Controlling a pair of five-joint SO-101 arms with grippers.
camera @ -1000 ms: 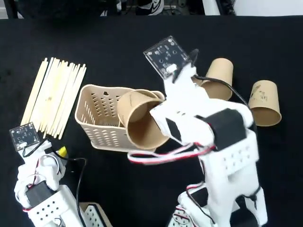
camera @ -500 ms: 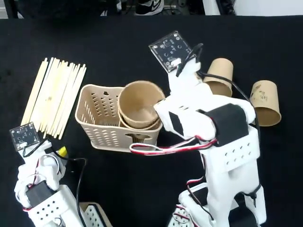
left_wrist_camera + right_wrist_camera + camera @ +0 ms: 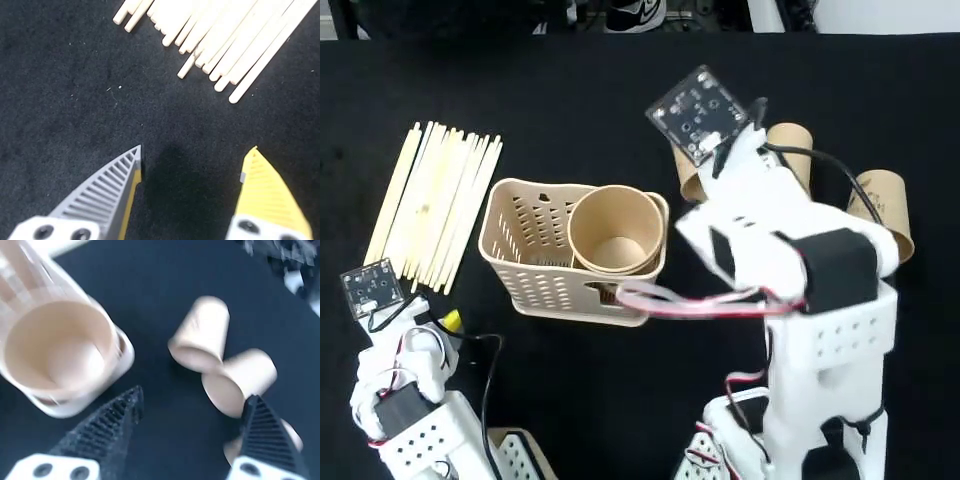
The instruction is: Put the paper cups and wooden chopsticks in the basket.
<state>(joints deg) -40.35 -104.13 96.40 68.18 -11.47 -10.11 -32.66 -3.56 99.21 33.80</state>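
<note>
Two paper cups (image 3: pixel 617 232), counting by the rims, sit nested and upright in the end of the basket (image 3: pixel 525 270) nearest the right arm, so we judge the cup part of the job begun but not finished. Loose cups (image 3: pixel 200 335) lie on their sides on the black tabletop (image 3: pixel 570 100), at about two to three o'clock from the basket in the high view; we count three in the right wrist view, two of them touching and the third half hidden at the edge. The right hand (image 3: pixel 194 394) hangs spread wide with nothing in it, above the gap between the basket and those cups. The wooden chopsticks (image 3: pixel 435 205) lie in one loose bundle at nine o'clock from the basket, just beside it, and none is inside yet. The left hand (image 3: pixel 197 148) is also wide open and empty, over bare tabletop near the chopstick ends. By our reckoning, the remaining cups and the whole bundle are left to do.
</note>
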